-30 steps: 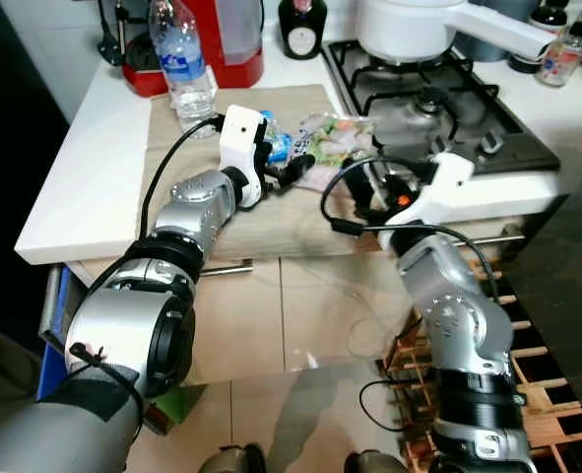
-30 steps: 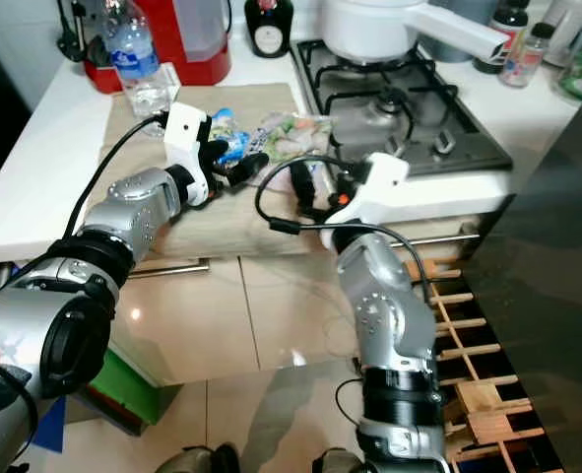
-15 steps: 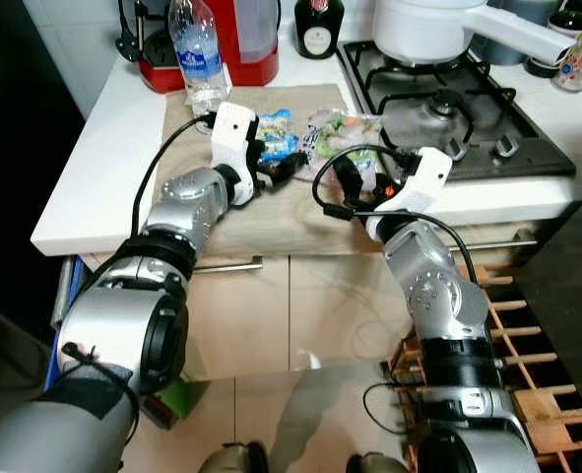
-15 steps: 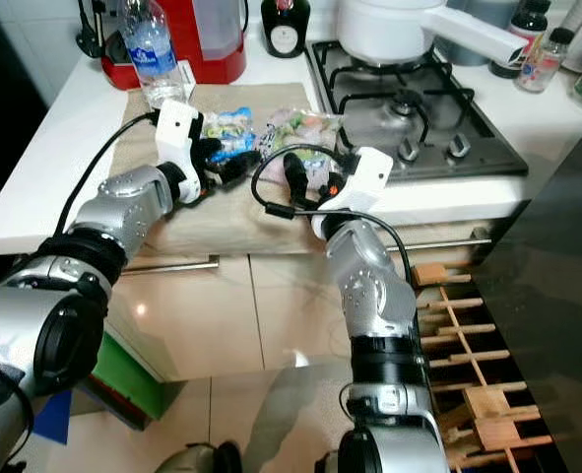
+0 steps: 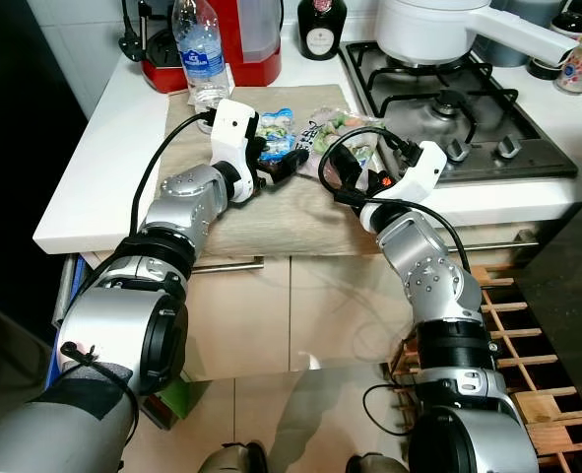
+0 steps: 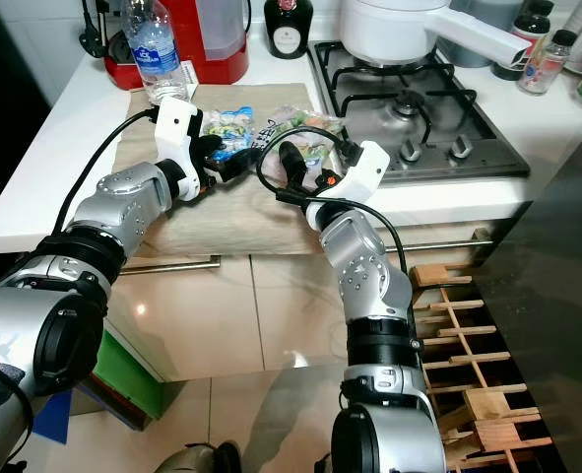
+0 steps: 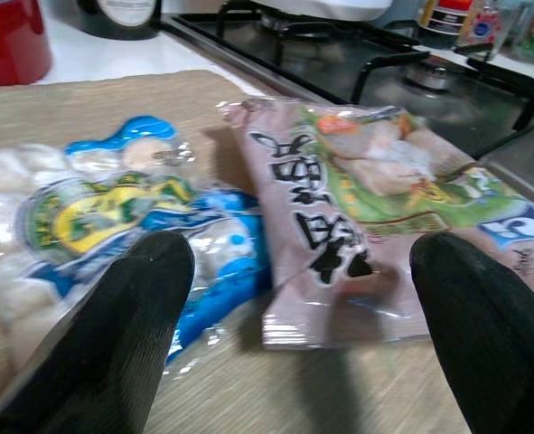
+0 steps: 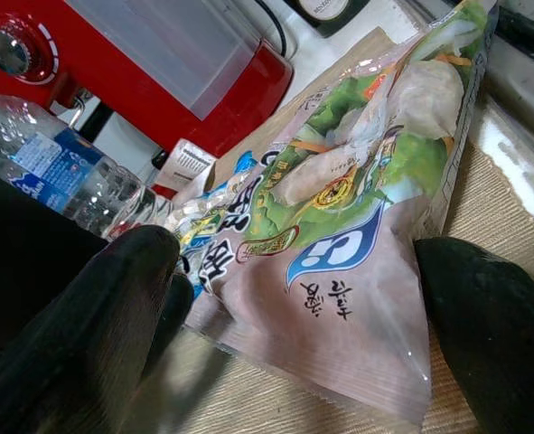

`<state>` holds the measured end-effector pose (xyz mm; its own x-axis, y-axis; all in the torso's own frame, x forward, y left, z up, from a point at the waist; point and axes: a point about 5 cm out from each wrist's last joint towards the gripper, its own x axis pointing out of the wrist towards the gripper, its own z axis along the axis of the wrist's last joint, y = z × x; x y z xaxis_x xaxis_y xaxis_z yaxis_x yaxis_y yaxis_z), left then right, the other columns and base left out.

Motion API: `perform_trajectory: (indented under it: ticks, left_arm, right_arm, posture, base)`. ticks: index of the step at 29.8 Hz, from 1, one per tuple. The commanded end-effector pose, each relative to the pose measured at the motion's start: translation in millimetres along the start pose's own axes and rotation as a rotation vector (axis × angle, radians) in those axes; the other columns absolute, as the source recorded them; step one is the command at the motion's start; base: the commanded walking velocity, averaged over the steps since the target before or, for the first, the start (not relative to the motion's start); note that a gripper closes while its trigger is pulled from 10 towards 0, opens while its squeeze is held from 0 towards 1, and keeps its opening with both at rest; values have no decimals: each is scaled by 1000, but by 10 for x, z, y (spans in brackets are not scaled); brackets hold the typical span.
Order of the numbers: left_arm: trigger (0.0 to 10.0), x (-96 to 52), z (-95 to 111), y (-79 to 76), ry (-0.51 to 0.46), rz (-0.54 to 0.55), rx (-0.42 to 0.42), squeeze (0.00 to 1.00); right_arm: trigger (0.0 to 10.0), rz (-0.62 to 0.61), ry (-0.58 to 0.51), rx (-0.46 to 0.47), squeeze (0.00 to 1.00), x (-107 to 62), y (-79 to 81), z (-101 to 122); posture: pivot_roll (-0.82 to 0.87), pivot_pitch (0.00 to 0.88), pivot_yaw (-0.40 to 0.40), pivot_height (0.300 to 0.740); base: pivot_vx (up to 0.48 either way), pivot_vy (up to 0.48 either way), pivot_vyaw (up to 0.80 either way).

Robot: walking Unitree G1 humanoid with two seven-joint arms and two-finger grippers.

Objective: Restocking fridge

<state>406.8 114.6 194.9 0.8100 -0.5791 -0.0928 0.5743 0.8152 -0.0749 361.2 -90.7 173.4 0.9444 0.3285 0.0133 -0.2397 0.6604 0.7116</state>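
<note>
You have two frozen-food packs lying side by side on the beige mat that runs from the worktop's front edge toward its back. The pink-and-green dumpling bag sits on the hob side of the mat, its far end reaching the mat's edge next to the burners. The blue-and-white bag lies just beside it, toward the red appliance and the water bottle at the back of the worktop; the two packs touch or slightly overlap where they meet, and you cannot tell which lies on top.

Your right claw is the nearer one to the dumpling bag. It stands wide, one finger on either side of the bag's near corner, with the bag's long axis running away from the claw toward the back of the worktop. My reading is that a short push forward along that axis would bring the pack between the fingers.

Your left claw is also spread wide, low over the mat. Ahead of it lies the seam between the two packs, the blue bag before one finger and the dumpling bag's short end before the other, so it straddles both rather than one.

From the head views the claws and cables cover much of both bags, so their full outlines stay hidden. The fridge itself is nowhere to be made out.
</note>
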Motion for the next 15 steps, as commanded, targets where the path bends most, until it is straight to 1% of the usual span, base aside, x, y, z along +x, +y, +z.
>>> perform_trajectory:
  ticks: [1,5,8,10,11,15]
  left_arm:
    - [10000,-3,42,2,-18,-7,-7,0]
    - [10000,2,42,-8,-17,-12,-11,0]
    - [10000,5,39,-19,-18,-21,-18,0]
    - [10000,8,38,-24,-19,-23,-19,0]
    - [10000,12,36,-33,-21,-26,-20,0]
    - [10000,15,51,-41,-43,-26,-18,0]
  right_arm:
    - [0,-49,126,97,878,3,-88,-298]
    - [0,-39,142,114,886,12,-72,-317]
    - [0,-14,153,93,898,27,-2,-327]
    - [0,-8,155,90,898,28,8,-328]
    - [0,0,153,40,902,23,17,-325]
    - [0,-21,147,-81,906,7,-20,-315]
  posture:
    - [-199,78,44,740]
    - [-194,78,44,740]
    - [-194,78,44,740]
    - [-195,78,41,740]
    - [-195,78,41,740]
    - [-195,78,41,740]
  base:
    - [0,0,0]
    - [0,0,0]
    - [0,0,0]
    - [0,0,0]
    - [0,0,0]
    - [0,0,0]
